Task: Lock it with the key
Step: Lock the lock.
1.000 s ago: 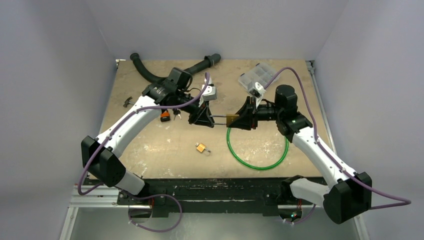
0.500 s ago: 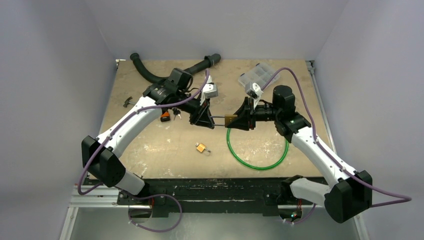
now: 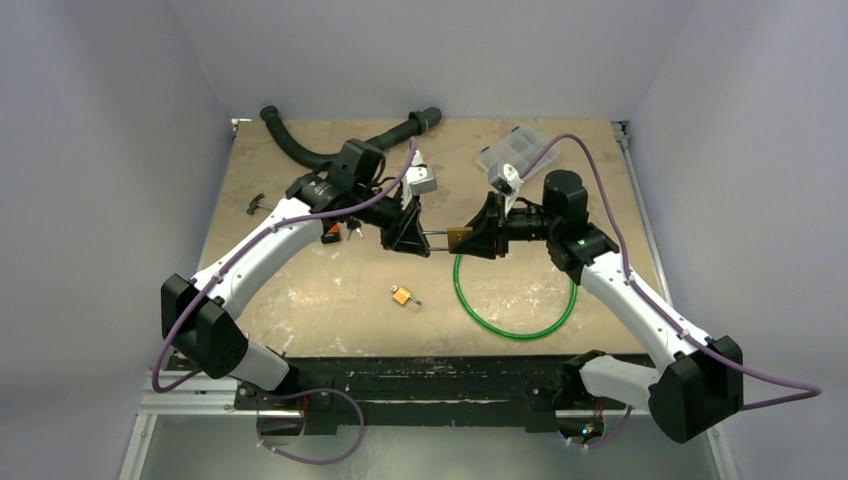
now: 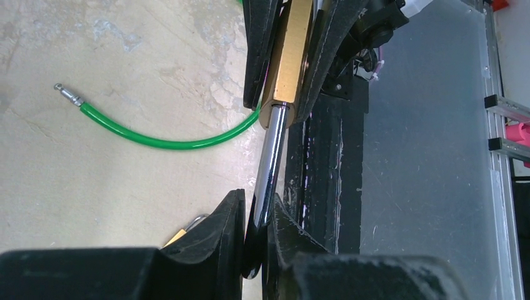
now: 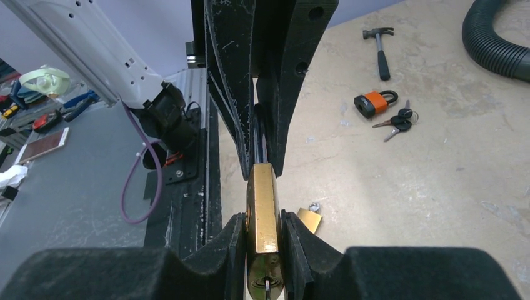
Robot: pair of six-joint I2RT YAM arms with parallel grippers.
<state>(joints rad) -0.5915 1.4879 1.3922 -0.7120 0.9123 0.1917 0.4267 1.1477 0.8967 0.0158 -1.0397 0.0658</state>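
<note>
Table (image 3: pixel 300 300): a worn, pale board on which everything is set out, with both arms reaching in over its middle.
Hose (image 3: pixel 300 152): a black ribbed length is laid in a curve along the far left of the table.
Green tube (image 3: pixel 515 335): a thin loop is laid on the table right of centre, under the right arm; a metal fitting is seen at its free end in the left wrist view.
Organizer box (image 3: pixel 515 150): a clear compartment box is placed at the far right, behind the right wrist.
Left gripper (image 3: pixel 423 240): clenched on the chrome shackle (image 4: pixel 270 169), whose end is pinched between the black fingers (image 4: pixel 228 219).
Right gripper (image 5: pixel 264 234): clamped on the brass body, facing the left gripper.
Long-shackle padlock (image 3: pixel 461 238): held off the table between the two grippers, lying level, shackle toward the left arm and body toward the right. Its keyway end is turned to the right wrist camera; whether a key is seated there cannot be told.
Hammer (image 5: pixel 380 50): laid near the left edge of the table.
Orange padlock (image 5: pixel 374 102): laid on the table beneath the left arm.
Small brass padlock (image 3: pixel 403 295): laid on the table nearer the arm bases than the grippers, apart from both.
Keys (image 5: pixel 397 122): a small bunch is laid just beside the orange padlock.
</note>
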